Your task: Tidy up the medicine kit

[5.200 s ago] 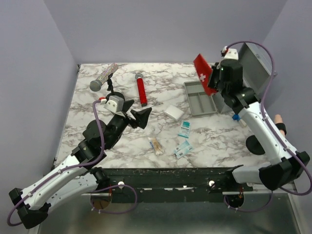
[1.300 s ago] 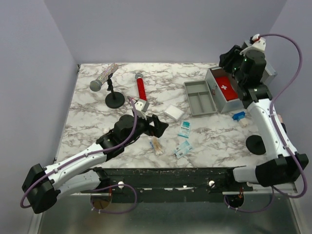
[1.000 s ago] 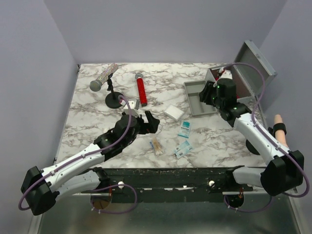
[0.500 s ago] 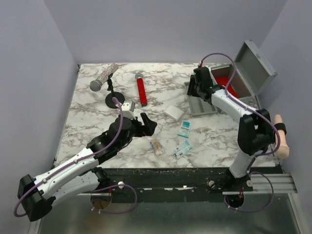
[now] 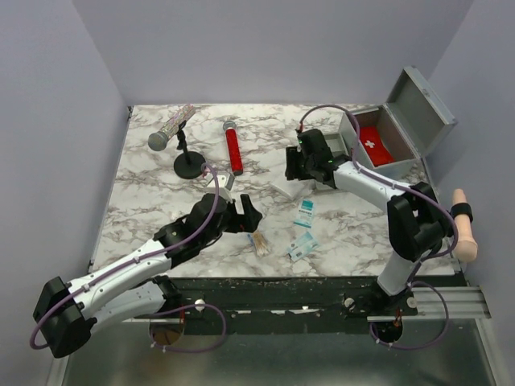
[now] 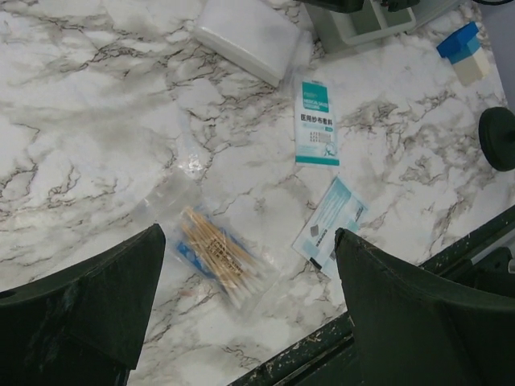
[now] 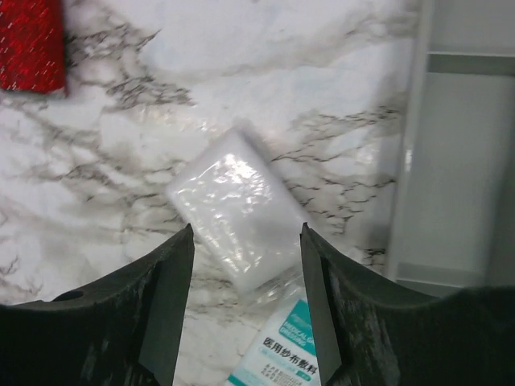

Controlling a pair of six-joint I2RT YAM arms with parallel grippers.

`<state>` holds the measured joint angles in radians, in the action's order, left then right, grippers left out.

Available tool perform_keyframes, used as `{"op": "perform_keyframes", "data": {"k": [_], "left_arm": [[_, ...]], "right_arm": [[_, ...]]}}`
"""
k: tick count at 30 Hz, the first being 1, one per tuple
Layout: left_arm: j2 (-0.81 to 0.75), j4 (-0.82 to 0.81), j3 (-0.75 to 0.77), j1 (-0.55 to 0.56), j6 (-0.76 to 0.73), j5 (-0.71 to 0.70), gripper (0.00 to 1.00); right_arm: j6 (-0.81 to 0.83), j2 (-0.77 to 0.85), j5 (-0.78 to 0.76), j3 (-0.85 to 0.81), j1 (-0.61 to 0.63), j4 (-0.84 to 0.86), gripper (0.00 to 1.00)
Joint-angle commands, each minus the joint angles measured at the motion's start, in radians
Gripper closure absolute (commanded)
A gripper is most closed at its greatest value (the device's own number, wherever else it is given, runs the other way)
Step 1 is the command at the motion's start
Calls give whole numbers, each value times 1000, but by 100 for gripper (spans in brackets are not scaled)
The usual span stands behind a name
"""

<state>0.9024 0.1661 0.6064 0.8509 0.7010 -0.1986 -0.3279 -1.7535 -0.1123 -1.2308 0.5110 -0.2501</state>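
microphone (image 5: 170, 129): far left of the marble table (image 5: 145, 201), tilted on a black round-based stand (image 5: 188, 163).
red tube (image 5: 233, 150): flat on the marble, just right of the stand.
left gripper (image 5: 244, 215): jaws spread wide, gripping nothing, above the swab bag.
swab bag (image 6: 217, 257): clear, wooden-stemmed swabs inside, lying between the spread fingers in the left wrist view.
teal sachet (image 6: 316, 122): flat on the marble, right of the swabs.
second sachet (image 6: 330, 221): nearer the table edge, apart from the first.
white packet (image 7: 235, 219): angled, beneath the right gripper.
right gripper (image 7: 245, 237): jaws apart, one finger either side of the white packet, nothing clamped; contact impossible to tell.
grey tray (image 7: 455, 185): on the marble, just right of the packet.
medicine kit (image 5: 418, 100): far right corner, lid raised, red white-cross pouch (image 5: 372, 146) inside.
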Motion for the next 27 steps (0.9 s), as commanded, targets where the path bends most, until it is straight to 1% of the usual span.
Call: {"op": "perform_keyframes", "data": {"k": [1, 6, 11, 17, 20, 23, 27], "left_arm": [[-3, -22, -25, -1, 5, 42, 3], [-39, -25, -45, -1, 9, 42, 3], [-63, -23, -57, -1, 11, 39, 3], [-71, -16, -60, -1, 6, 39, 3], [-83, -10, -62, -1, 6, 34, 3], [-91, -11, -66, -1, 5, 30, 3], [-83, -22, -65, -1, 6, 28, 3]], "right_arm": [[104, -21, 23, -15, 46, -8, 35], [185, -99, -16, -67, 52, -66, 28], [197, -156, -17, -87, 64, -89, 26], [191, -239, -29, -144, 89, -170, 27], [175, -241, -36, -133, 90, -173, 34], [144, -221, -58, -113, 90, -175, 50], [115, -169, -52, -59, 90, -146, 77]]}}
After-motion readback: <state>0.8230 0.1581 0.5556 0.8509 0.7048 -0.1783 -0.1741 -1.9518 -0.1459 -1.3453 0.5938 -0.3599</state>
